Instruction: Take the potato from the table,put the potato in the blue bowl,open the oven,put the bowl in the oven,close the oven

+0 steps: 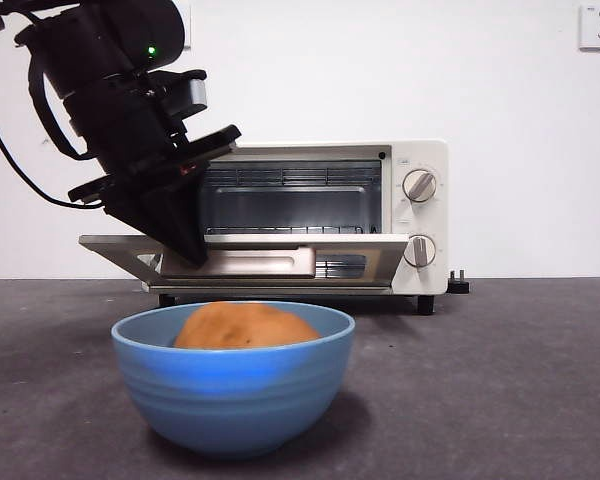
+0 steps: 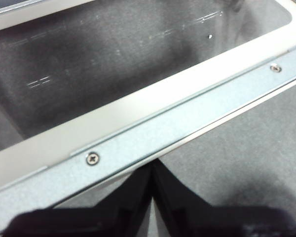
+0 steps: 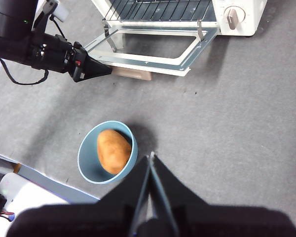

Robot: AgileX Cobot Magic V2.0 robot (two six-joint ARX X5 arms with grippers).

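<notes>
Left gripper (image 1: 185, 245) sits at the oven (image 1: 420, 215) door's (image 3: 153, 52) front edge with its fingers pinched together on nothing, so I'd guess it's just pushing that door down flat. Potato (image 1: 245, 327) is already in the blue bowl (image 1: 233, 385) on the tabletop (image 1: 520, 380), ready to load. Right gripper (image 3: 151, 163) waits above, fingers closed and empty.

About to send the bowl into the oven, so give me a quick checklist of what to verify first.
1. Potato in the blue bowl: ok.
2. Oven door down, rack showing: not ok, door only partway down.
3. Left gripper clear of the door: not ok, jaws shut at its front edge.
4. Right gripper on the bowl: not ok, shut, above and beside it.
5. Table path from bowl to oven free: ok.
</notes>
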